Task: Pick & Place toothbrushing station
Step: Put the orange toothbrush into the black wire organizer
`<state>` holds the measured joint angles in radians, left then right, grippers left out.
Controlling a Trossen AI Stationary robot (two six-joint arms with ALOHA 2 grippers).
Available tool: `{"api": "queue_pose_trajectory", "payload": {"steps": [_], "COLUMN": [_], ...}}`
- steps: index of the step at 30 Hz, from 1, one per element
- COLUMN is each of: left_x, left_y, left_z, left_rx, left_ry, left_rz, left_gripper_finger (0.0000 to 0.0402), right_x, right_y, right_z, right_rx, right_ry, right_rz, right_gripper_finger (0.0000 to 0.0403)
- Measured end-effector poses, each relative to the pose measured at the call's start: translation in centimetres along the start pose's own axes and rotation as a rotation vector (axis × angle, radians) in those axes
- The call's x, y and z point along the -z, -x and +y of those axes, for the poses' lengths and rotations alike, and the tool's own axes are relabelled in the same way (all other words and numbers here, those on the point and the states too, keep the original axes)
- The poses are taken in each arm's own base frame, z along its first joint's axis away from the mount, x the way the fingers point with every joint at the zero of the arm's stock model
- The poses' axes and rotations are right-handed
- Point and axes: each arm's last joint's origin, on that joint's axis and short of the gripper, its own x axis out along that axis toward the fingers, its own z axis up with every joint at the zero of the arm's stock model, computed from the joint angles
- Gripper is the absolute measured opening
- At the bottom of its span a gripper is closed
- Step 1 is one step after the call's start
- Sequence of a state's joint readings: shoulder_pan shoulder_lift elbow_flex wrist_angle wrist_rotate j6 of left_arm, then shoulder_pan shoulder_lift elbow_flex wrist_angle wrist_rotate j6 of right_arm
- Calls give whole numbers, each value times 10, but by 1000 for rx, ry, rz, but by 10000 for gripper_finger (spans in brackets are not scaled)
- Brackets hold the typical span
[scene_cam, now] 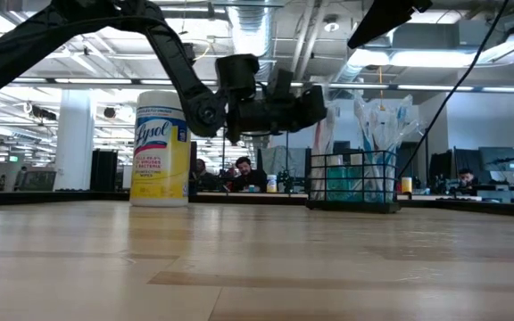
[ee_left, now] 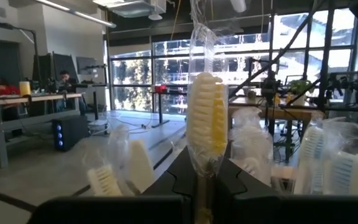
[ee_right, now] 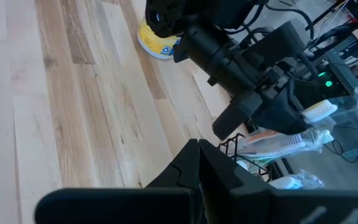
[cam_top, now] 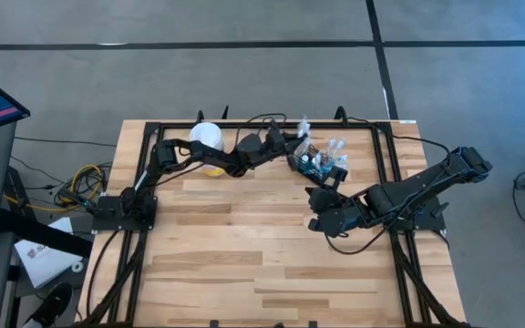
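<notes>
We find the left pincer (cam_top: 292, 146) hanging at the far side of the table (cam_top: 244, 264), clenched on a plastic-wrapped toothbrush (ee_left: 206, 121) whose bristled head stands upright between its fingers (ee_left: 238, 180) in the left wrist view. The toothbrushing station (cam_top: 318, 162), a black wire-mesh caddy, sits on the table just beside that pincer, towards the right arm's side, with more wrapped brushes (ee_left: 344, 171) already standing in it. We judge the coming move to turn on this: the held brush's long axis is near vertical, and its lower part is already in the caddy, so simply letting go would seat it. The left arm is the one placed for that. The right pincer (cam_top: 320, 219) waits nearer the table's middle, clenched on nothing, close to the caddy's near side. A yellow canister (cam_top: 208, 146) with a white lid stands behind the left arm, clear of the path. What could get in the way, we reckon, are the wrappers of the standing brushes.
</notes>
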<state>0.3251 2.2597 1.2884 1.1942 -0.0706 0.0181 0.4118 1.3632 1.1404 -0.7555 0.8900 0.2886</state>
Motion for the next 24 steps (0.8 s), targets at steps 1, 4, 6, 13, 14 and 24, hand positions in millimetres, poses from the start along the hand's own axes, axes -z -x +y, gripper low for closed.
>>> {"api": "queue_pose_trajectory", "payload": {"steps": [1, 4, 6, 13, 14, 24], "left_x": [1, 4, 5, 10, 11, 31], "left_y": [2, 5, 7, 9, 9, 13], "left_z": [0, 1, 1, 1, 1, -1], "left_rx": [-6, -13, -13, -17, -17, -13], "left_ry": [0, 21, 24, 42, 42, 79], "left_rz": [1, 3, 3, -6, -2, -3], "left_gripper_finger": [5, 5, 5, 5, 5, 16], "right_x": [0, 0, 0, 0, 0, -1], "right_y": [0, 0, 0, 0, 0, 0], "right_z": [0, 0, 0, 0, 0, 0], "right_rx": [-1, -2, -2, -2, -2, -4], "right_ry": [0, 0, 0, -1, -1, -7], "right_rz": [0, 0, 0, 0, 0, -4], "right_gripper_finger": [0, 0, 0, 0, 0, 0]}}
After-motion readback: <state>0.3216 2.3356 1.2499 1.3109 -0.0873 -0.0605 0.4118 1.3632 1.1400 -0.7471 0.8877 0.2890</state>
